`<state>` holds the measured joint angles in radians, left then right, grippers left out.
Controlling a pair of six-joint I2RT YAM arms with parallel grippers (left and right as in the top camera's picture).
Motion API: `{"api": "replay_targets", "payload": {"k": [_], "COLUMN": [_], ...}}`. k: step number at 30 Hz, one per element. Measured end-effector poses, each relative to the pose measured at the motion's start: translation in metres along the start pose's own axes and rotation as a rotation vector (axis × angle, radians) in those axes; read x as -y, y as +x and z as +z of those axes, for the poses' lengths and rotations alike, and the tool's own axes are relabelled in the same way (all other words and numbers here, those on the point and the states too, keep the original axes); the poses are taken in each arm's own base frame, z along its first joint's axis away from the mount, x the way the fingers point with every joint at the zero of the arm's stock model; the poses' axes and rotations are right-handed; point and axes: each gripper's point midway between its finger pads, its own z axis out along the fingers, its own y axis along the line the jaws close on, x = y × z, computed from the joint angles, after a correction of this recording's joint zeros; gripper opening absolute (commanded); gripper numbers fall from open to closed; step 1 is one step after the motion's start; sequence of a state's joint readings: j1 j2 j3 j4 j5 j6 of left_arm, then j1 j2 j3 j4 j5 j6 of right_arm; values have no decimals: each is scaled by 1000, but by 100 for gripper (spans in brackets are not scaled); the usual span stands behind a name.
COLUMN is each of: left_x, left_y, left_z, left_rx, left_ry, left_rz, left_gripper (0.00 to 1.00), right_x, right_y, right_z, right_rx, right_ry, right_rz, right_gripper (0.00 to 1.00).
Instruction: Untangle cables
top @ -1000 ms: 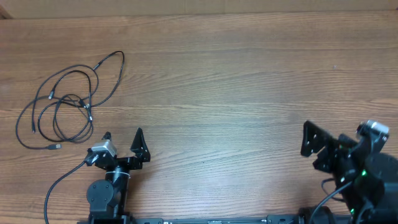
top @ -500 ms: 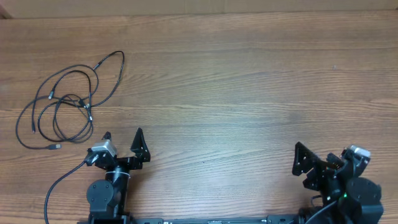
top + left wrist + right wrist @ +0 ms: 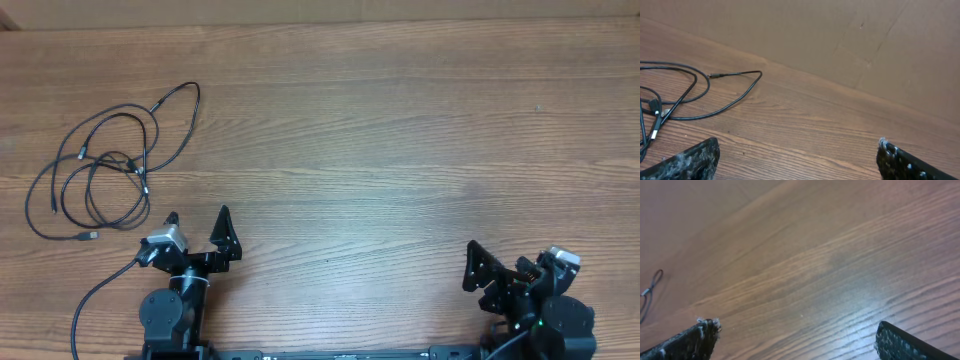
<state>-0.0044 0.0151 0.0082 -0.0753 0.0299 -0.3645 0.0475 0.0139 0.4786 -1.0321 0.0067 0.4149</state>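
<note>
1. scene. i am viewing a wooden table [image 3: 380, 150] from the overhead camera, with the left arm parked and the right arm moving at its near edge. a brown cardboard wall [image 3: 805, 30] stands behind the far edge in the left wrist view.

2. task item. the cables [image 3: 133, 163] lie on the far left part of the table as one loose pile of thin black cords. the loops overlap and cross one another near the middle of the pile. one long loop [image 3: 195, 92] reaches out to the upper right of the pile. a small metallic plug [image 3: 88, 236] lies at the near edge of the pile, pointing right. in the left wrist view the cables [image 3: 662, 114] fill the left side, and one plug end [image 3: 715, 75] lies on the bare wood. in the right wrist view only a small loop of the cables [image 3: 655, 277] shows at the far left edge.

3. left gripper [image 3: 198, 215]. it hangs just near of the pile, to its right, and touches no cord. its jaws stand wide apart with bare wood between them, as the left wrist view of the left gripper [image 3: 799, 145] confirms. nothing is held.

4. right gripper [image 3: 505, 268]. it is moving at the near right corner, well apart from the cables. the right wrist view of the right gripper [image 3: 796, 326] shows both fingers spread wide over bare wood grain. nothing is held.
</note>
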Motion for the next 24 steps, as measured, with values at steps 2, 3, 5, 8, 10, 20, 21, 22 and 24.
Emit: {"api": "replay_targets", "payload": {"k": [2, 3, 5, 8, 10, 20, 21, 22, 24], "left_x": [0, 0, 0, 0, 0, 0, 0, 0, 0], "left_y": [0, 0, 0, 0, 0, 0, 0, 0, 0], "left_z": [0, 0, 0, 0, 0, 0, 0, 0, 0], "left_rx": [0, 0, 0, 0, 0, 0, 0, 0, 0], "left_ry": [0, 0, 0, 0, 1, 0, 0, 0, 0], "left_rz": [0, 0, 0, 0, 0, 0, 0, 0, 0], "left_gripper": [100, 99, 99, 99, 100, 99, 99, 99, 100], "right_x": [3, 5, 8, 8, 8, 14, 15, 16, 16], "right_y": [6, 9, 14, 15, 15, 26, 28, 30, 28], "right_z": [4, 7, 10, 10, 10, 22, 24, 26, 29], "right_rx": [-17, -29, -45, -46, -47, -70, -76, -80, -69], "right_ry": [10, 16, 24, 25, 26, 37, 41, 42, 37], "right_rz": [0, 0, 1, 0, 1, 1, 1, 1, 1], "right_gripper": [100, 100, 100, 100, 100, 100, 100, 100, 100]}}
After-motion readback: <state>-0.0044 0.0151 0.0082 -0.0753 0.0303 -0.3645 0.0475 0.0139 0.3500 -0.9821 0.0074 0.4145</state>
